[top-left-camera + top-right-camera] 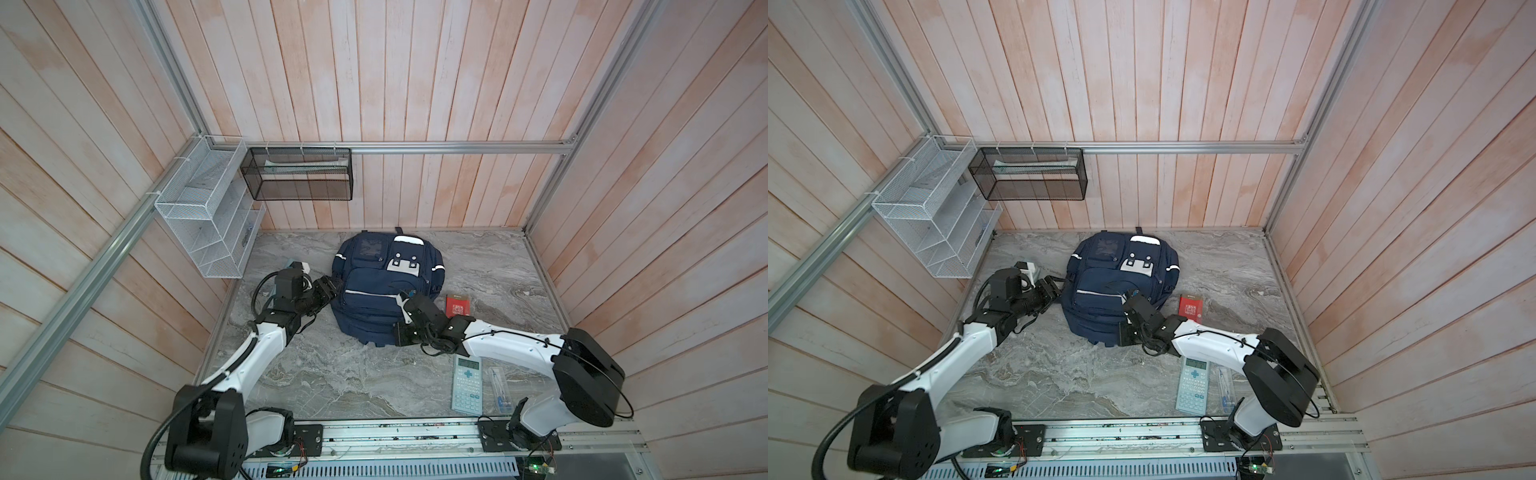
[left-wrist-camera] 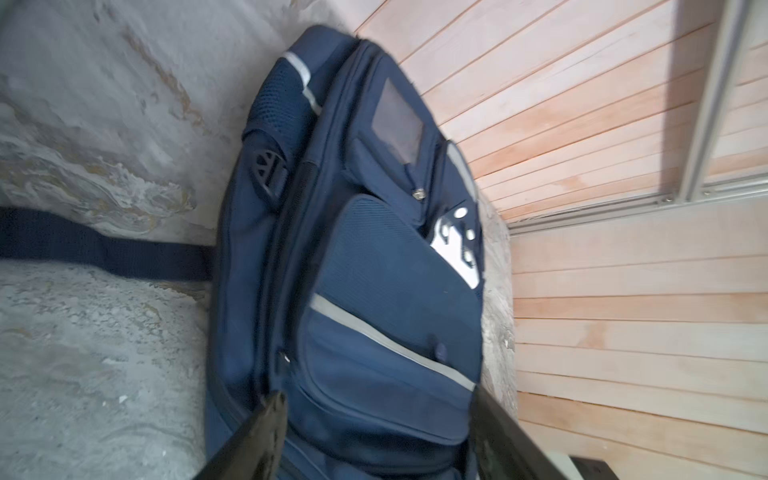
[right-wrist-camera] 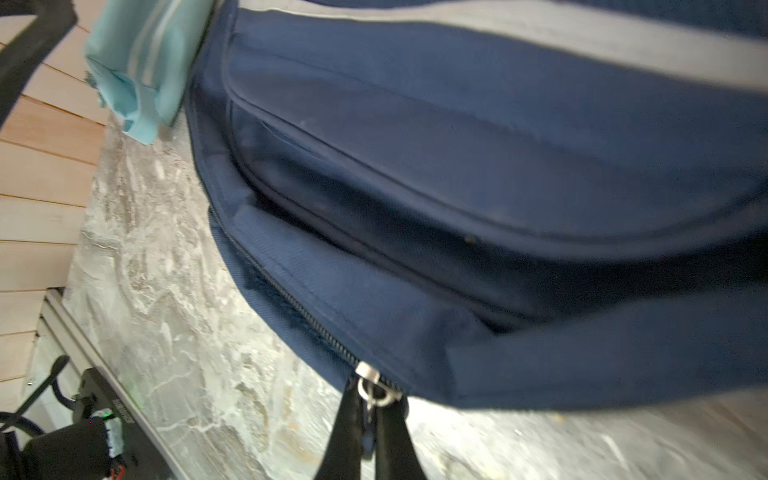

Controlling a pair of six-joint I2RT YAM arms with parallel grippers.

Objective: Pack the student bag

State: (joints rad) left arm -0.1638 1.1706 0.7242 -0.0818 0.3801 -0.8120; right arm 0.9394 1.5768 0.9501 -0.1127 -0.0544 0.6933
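Right wrist view: the right end effector point(image 3: 368, 436) has its two black fingers pressed together on the silver metal zipper pull point(image 3: 374, 388) at the lower edge of the navy-blue fabric backpack point(image 3: 478, 187) with white reflective stripes, just above the grey marbled bench point(image 3: 187, 332). A pale teal cloth item point(image 3: 141, 62) sits just beside the backpack's far edge.

In both top views the backpack lies front-up in the middle of the bench, toward the back wall. The left end effector point(image 1: 328, 287) is at its left flank.

In the left wrist view its fingers point(image 2: 257, 440) stand spread wide, with the front pocket showing between them. Whether they touch the fabric cannot be told.

A small red booklet point(image 1: 457, 306) lies just right of the backpack. A pale blue calculator point(image 1: 467, 384) and a clear pen case point(image 1: 498, 386) lie side by side near the front edge.
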